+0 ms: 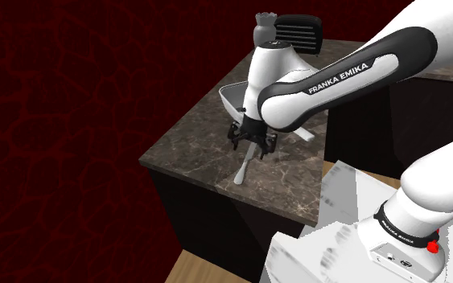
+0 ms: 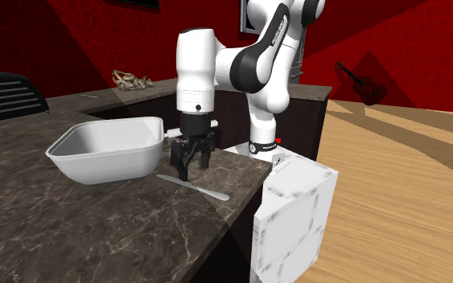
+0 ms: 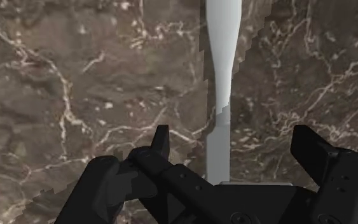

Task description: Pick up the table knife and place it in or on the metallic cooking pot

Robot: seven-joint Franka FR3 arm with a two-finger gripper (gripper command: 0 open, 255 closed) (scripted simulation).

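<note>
Shoulder view: the pincer (image 1: 251,145) is poised directly over the table knife (image 1: 242,171), laid flat on the table (image 1: 192,153); "FRANKA EMIKA" is read on the arm (image 1: 337,80). Second exterior view: the white pot (image 2: 108,149) is set just beside the knife. Wrist view: the knife's long axis is seen between spread, untouching fingers (image 3: 311,153).

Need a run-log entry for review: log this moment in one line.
tool: open over knife | knife: flat on counter, unheld | pot: white, nearby
</note>
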